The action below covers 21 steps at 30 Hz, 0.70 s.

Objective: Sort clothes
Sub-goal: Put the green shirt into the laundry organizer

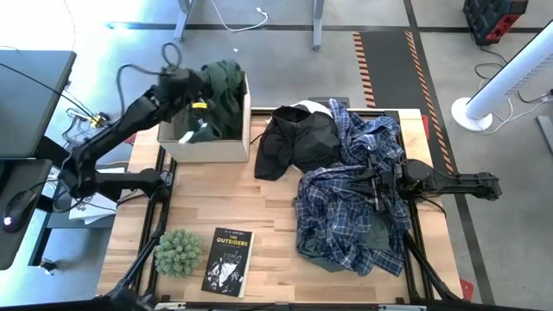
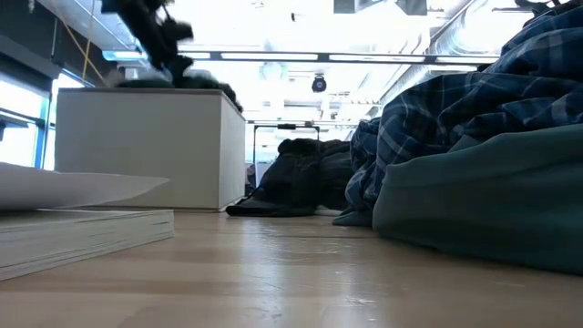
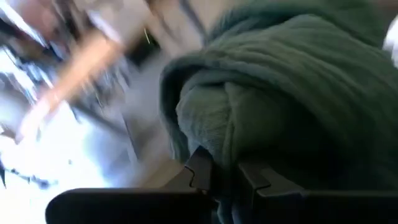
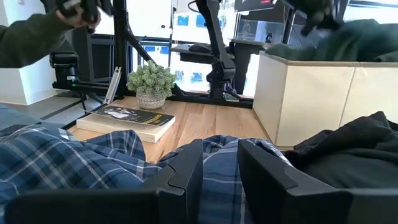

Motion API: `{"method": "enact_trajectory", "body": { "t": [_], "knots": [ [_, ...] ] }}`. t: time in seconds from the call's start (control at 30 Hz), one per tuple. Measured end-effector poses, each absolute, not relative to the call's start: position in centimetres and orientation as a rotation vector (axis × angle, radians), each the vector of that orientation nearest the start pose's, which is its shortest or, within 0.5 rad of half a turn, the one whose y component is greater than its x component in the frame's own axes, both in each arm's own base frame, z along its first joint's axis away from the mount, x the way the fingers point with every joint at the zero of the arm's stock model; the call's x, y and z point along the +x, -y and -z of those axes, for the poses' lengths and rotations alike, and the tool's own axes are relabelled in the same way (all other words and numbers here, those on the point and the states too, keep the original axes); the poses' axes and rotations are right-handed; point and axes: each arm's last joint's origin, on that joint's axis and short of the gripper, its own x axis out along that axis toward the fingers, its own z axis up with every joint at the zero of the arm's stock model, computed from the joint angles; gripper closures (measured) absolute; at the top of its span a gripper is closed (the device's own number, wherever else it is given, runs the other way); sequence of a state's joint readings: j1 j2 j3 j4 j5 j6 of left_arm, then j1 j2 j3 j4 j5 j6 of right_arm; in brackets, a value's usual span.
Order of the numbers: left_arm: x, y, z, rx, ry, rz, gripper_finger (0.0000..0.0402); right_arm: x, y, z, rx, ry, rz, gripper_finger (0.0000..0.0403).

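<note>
A dark green jacket [image 1: 223, 95] hangs bunched over the tan cardboard box [image 1: 207, 149] at the far left, with my left gripper [image 3: 225, 171] shut on it above the box. A black garment [image 1: 298, 138] lies mid-table, and a bit of white garment [image 1: 313, 107] shows behind it. Blue-and-white plaid shirts [image 1: 359, 194] are heaped on the right over a grey-green shirt [image 2: 474, 205]. My right gripper [image 4: 221, 163] lies level and open in that heap, pointing toward the table's left. My left gripper pinches a bunched fold of the jacket [image 3: 214, 134] between its two fingers. The fingers slant down from the table's left side. The jacket's lower part hangs into the box; how many layers are held, I cannot tell. My right gripper lies level in the plaid shirts [image 4: 214, 186]. The cloth lies under and around its fingers, but nothing is pinched between them.
A book [image 1: 228, 261] and a small potted plant [image 1: 177, 252] sit near the front left edge. Bare wood [image 1: 268, 207] lies between the book and the clothes. A person's sleeve [image 4: 31, 37] shows beyond the table.
</note>
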<state>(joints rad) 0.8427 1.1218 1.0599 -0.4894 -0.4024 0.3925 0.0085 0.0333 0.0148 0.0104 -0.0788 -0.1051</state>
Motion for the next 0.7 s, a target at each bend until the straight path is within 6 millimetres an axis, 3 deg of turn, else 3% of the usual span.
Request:
{"method": "enact_trajectory", "body": {
  "t": [0.2, 0.33, 0.5, 0.7],
  "knots": [
    [14.6, -19.6, -29.8, -0.012, -1.048, -1.072, 0.0365, 9.9, -0.3, -16.7, -0.105, -0.004, -0.088, 0.0304],
    [14.6, -20.4, -29.2, -0.02, -1.094, -1.12, 0.0341, 9.9, -0.3, -16.7, -0.105, -0.003, -0.088, 0.0304],
    [14.4, -20.7, -31.6, 0.006, -1.041, -1.138, 0.0284, 9.9, -0.3, -16.7, -0.105, -0.004, -0.087, 0.0304],
    [13.9, -19.8, -36.9, -0.011, -0.916, -1.091, 0.0199, 9.9, -0.3, -16.7, -0.105, -0.003, -0.088, 0.0304]
  ]
}}
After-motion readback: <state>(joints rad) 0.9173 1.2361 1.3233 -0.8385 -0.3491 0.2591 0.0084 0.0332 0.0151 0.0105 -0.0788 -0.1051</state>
